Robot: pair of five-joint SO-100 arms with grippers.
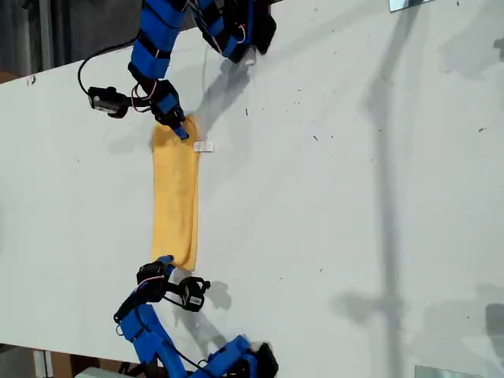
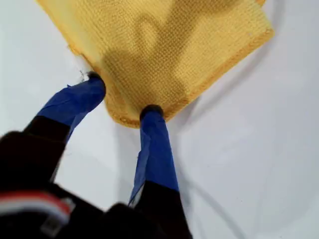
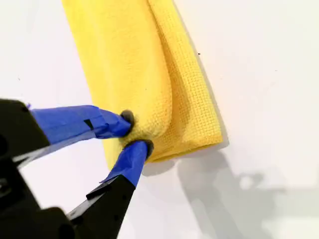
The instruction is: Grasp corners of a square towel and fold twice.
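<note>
— Looking for progress: is the soft yellow-orange microfibre towel [image 1: 175, 197] folded yet?

— Twice, I'd say. It lies as a narrow folded strip on the white bench [image 1: 339, 197], towards the exterior view's left, and runs from one arm to the other. The second wrist view shows two layers at its end.

— And the grippers?

— My first gripper [image 2: 123, 97] has its jaws spread, the tips down either side of a rounded corner [image 2: 124, 117], next to the small white tag [image 1: 203, 146]. Nothing is pinched there. My second gripper [image 3: 135, 133] is closed on a bunch of cloth at the strip's other end.

— What's left, then?

— No more folding, by my reckoning: only letting go and backing away. The spread gripper doesn't have to close on its corner.
</note>
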